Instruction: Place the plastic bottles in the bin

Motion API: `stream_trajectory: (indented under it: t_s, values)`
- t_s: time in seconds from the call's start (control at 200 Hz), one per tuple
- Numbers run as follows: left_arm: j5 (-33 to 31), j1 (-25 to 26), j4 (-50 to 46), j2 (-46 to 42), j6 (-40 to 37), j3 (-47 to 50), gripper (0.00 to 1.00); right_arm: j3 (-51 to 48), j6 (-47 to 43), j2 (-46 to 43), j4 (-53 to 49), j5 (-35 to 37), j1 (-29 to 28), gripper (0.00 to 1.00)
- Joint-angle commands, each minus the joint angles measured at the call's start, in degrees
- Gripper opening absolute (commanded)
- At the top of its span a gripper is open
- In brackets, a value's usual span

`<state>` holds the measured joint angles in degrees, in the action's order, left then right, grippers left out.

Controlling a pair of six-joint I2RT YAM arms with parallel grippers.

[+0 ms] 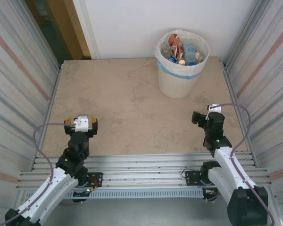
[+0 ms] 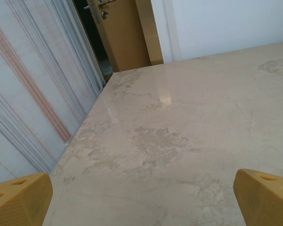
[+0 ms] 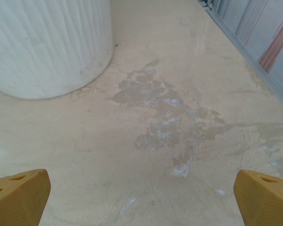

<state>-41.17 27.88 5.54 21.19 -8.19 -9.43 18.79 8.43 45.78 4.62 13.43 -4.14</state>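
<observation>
The white bin (image 1: 179, 80) with a pale blue band and cream liner stands at the far right of the table. Several plastic bottles (image 1: 181, 52) lie inside it, up to the rim. My left gripper (image 1: 80, 123) hovers low near the front left, open, with nothing between its yellow fingertips (image 2: 19, 197). My right gripper (image 1: 203, 117) is open over the front right, nothing between its fingertips (image 3: 264, 195). The bin's ribbed white wall (image 3: 47, 42) rises just ahead and to the left in the right wrist view.
The beige marbled tabletop (image 1: 127, 108) stretches between the arms and the bin. Striped walls (image 1: 19, 80) close both sides. A wooden door (image 2: 122, 33) stands beyond the far left corner. A metal rail frame (image 1: 141, 169) runs along the near edge.
</observation>
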Motion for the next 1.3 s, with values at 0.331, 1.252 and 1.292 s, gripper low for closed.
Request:
stream_trajectory:
  t_s: [0.331,1.252,1.292]
  values:
    - [24.45,-18.3,27.41,20.68,3.05,5.38,0.99,-2.0,-3.4,14.51,22.91,-6.41,0.36,0.98]
    - [37.74,-20.32,60.58,64.24,-2.04,-2.55,0.99,0.7,-4.7,35.13,41.98,-21.65,8.09,0.98]
    - [37.77,-20.32,60.82,65.74,-2.36,-3.31,0.99,0.8,-4.89,36.25,42.85,-22.23,8.19,0.98]
